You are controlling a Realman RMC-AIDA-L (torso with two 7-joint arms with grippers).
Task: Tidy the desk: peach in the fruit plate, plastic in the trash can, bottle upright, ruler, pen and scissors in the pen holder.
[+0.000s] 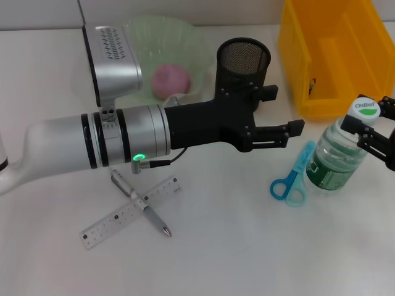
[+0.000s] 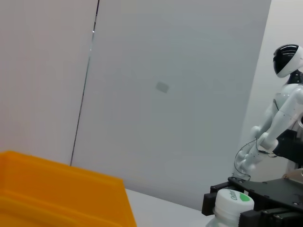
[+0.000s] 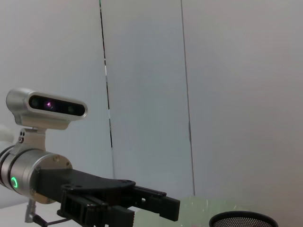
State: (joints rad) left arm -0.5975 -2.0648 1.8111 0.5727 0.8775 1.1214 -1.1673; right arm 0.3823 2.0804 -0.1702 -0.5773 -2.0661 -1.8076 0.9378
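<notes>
A clear bottle (image 1: 338,153) with a green label and white cap stands upright at the right. My right gripper (image 1: 369,126) is shut around its neck; the cap also shows in the left wrist view (image 2: 232,201). My left gripper (image 1: 282,111) is open and empty, held over the table just right of the black mesh pen holder (image 1: 242,58). Blue scissors (image 1: 293,179) lie left of the bottle. A ruler (image 1: 131,213) and a pen (image 1: 143,205) lie crossed at front left. A pink peach (image 1: 171,80) sits in the green fruit plate (image 1: 185,37). Plastic is in view.
A yellow bin (image 1: 333,55) stands at the back right, behind the bottle; it also shows in the left wrist view (image 2: 61,194). My left arm (image 1: 123,139) spans the table's middle, above the pen and ruler. The right wrist view shows the left gripper (image 3: 142,203) and the pen holder's rim (image 3: 244,220).
</notes>
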